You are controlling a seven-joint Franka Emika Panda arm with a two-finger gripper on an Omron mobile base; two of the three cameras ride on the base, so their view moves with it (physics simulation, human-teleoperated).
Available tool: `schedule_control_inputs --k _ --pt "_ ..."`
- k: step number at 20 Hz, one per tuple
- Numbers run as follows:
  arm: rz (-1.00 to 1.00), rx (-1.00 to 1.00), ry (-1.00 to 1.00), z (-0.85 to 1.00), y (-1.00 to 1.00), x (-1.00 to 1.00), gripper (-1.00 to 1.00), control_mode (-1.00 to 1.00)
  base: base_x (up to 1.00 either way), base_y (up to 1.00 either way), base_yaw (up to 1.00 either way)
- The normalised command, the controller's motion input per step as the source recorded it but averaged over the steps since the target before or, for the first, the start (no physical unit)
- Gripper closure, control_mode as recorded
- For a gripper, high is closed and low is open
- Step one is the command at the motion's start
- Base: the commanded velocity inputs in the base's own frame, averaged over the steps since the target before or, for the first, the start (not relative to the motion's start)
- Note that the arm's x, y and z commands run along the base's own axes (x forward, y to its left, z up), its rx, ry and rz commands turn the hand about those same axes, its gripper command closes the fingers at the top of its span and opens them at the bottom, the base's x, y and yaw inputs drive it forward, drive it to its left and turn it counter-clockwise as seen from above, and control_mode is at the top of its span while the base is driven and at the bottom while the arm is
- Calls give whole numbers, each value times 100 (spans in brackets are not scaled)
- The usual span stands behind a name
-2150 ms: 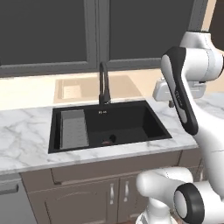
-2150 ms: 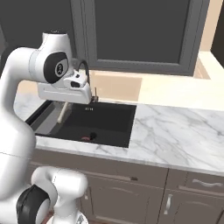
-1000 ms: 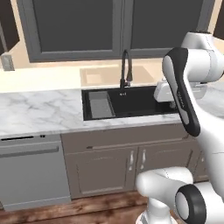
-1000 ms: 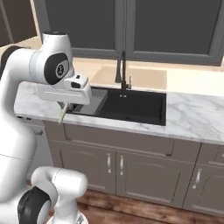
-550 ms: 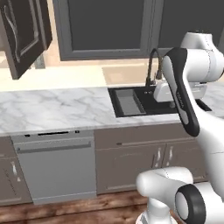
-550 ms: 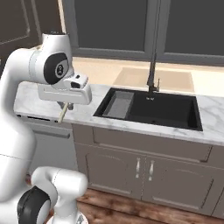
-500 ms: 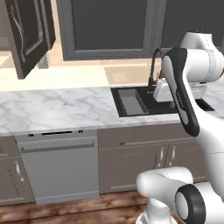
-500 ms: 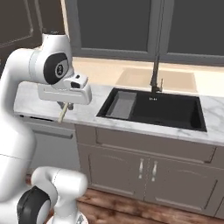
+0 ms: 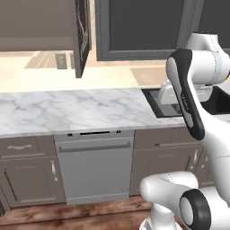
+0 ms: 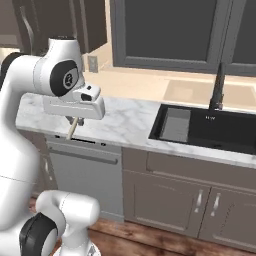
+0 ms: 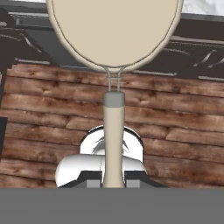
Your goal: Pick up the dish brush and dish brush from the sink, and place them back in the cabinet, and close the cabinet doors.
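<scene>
Fingers (image 11: 113, 183) of the white arm's hand are clamped on the thin handle of the cream round-headed dish brush (image 11: 113, 48), whose wide head points away from the hand over the brown wooden plank floor (image 11: 183, 131). From the right base view the brush handle (image 10: 73, 128) hangs below the hand, in front of the white marble bench (image 10: 125, 120). Further right lies the black rectangular sink (image 10: 220, 129) with its black arched faucet (image 10: 217, 86). Up left hangs an open grey-brown cabinet door (image 9: 81, 38).
</scene>
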Motion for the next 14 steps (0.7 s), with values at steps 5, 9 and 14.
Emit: schedule_control_inputs --k 5,9,14 --pt "0 0 0 0 0 0 100 100 -15 76 5" --pt "0 0 0 0 0 0 100 100 -16 72 5" --pt "0 0 0 0 0 0 100 100 -15 73 4"
